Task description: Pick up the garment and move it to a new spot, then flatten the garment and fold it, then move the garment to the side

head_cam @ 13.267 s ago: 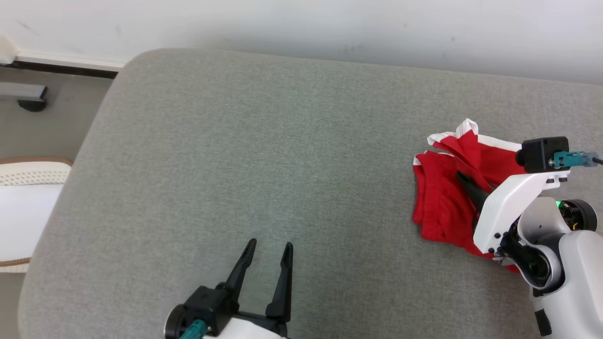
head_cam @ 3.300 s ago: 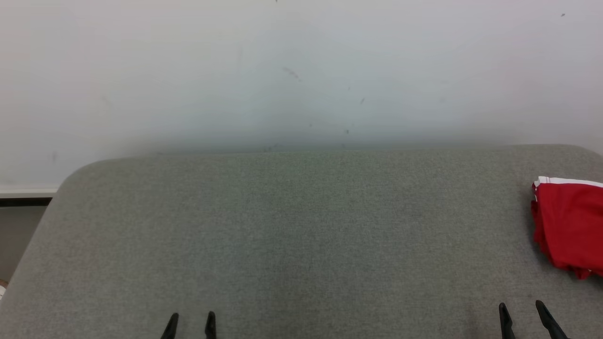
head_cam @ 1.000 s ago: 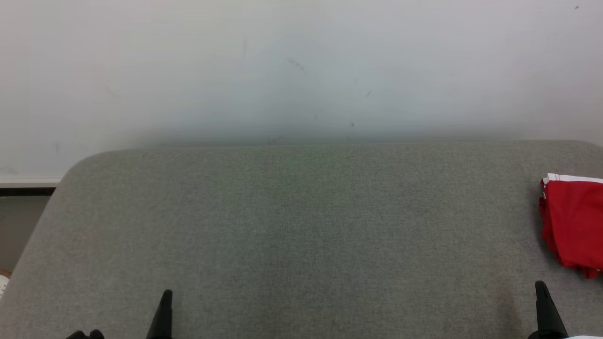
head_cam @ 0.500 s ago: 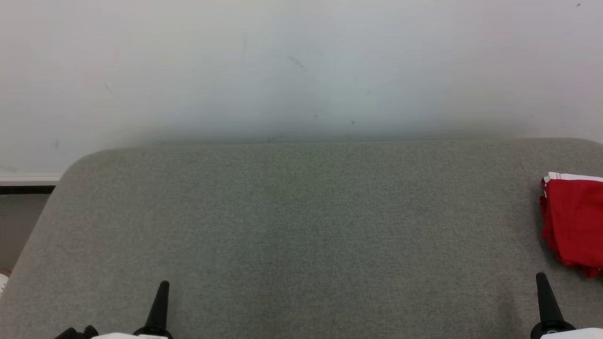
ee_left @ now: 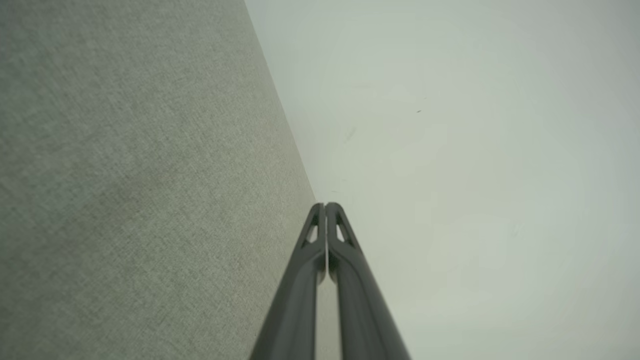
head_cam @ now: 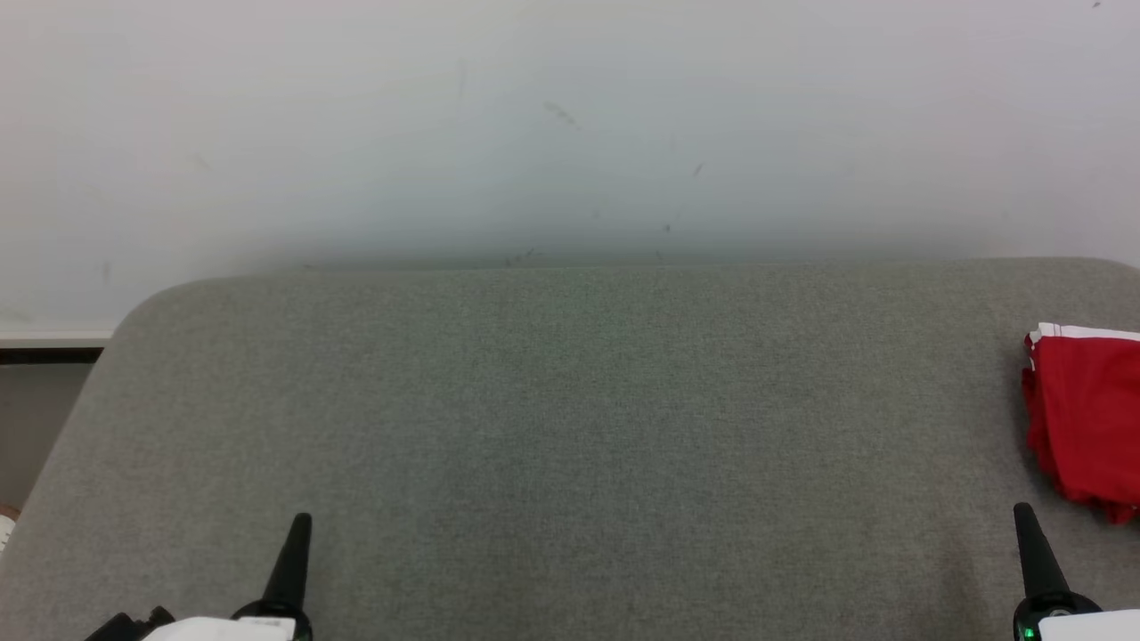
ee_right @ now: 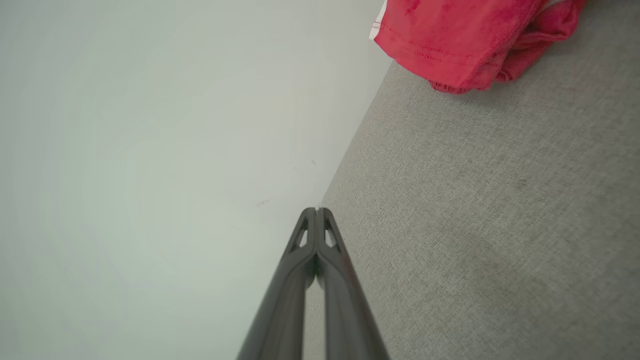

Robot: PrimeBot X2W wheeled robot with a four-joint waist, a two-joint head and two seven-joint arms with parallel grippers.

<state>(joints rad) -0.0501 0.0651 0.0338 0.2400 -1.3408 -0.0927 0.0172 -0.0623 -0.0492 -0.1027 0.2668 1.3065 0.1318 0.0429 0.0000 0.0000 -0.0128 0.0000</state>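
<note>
The garment (head_cam: 1082, 414) is red with a white edge, folded into a compact bundle at the far right of the grey cushion (head_cam: 570, 427), partly cut off by the frame. The right wrist view has the garment (ee_right: 460, 40) at its top, lying free. My right gripper (head_cam: 1024, 521) sits at the lower right, shut and holding nothing, a short way in front of the garment. In its own view the right gripper (ee_right: 316, 210) has its fingers pressed together. My left gripper (head_cam: 301, 525) is at the lower left, shut and holding nothing, and the left gripper (ee_left: 325, 205) points toward the wall.
A pale wall (head_cam: 570, 133) rises right behind the cushion's far edge. The cushion's rounded left corner drops to a floor strip with a dark baseboard (head_cam: 49, 356). Wide bare fabric lies between the two grippers.
Both shut grippers have risen slightly higher from the bottom edge of the head view. The garment stays where it lay.
</note>
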